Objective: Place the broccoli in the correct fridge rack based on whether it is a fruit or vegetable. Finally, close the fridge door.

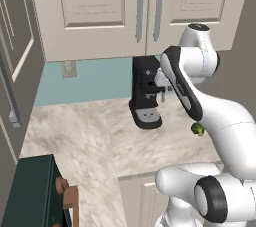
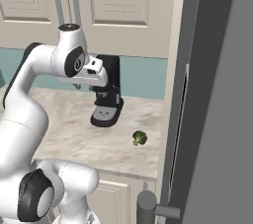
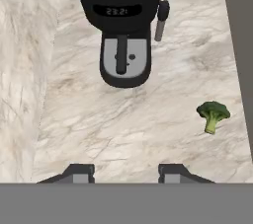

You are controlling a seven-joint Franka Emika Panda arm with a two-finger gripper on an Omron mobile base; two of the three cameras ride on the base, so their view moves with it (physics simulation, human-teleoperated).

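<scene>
In the left base view, the small dark green broccoli floret (image 1: 198, 129) is seen lying on the pale veined marble counter (image 1: 75, 131), partly hidden behind the white arm, to the right of the black coffee machine (image 1: 146, 93). Cream panelled cabinets (image 1: 100, 6) are hung above.

In the right base view, the broccoli (image 2: 139, 138) is shown resting on the counter (image 2: 64, 134) near its right end, in front and to the right of the coffee machine (image 2: 107, 94), close to a tall grey panel (image 2: 217, 94).

In the hand view, the two dark tips of the gripper (image 3: 127, 171) are held apart with nothing between them, above bare counter (image 3: 123, 129). The broccoli (image 3: 213, 115) lies well to their right, untouched, with its paler stem pointing toward the bottom of the view; the coffee machine (image 3: 121, 25) stands ahead.
</scene>
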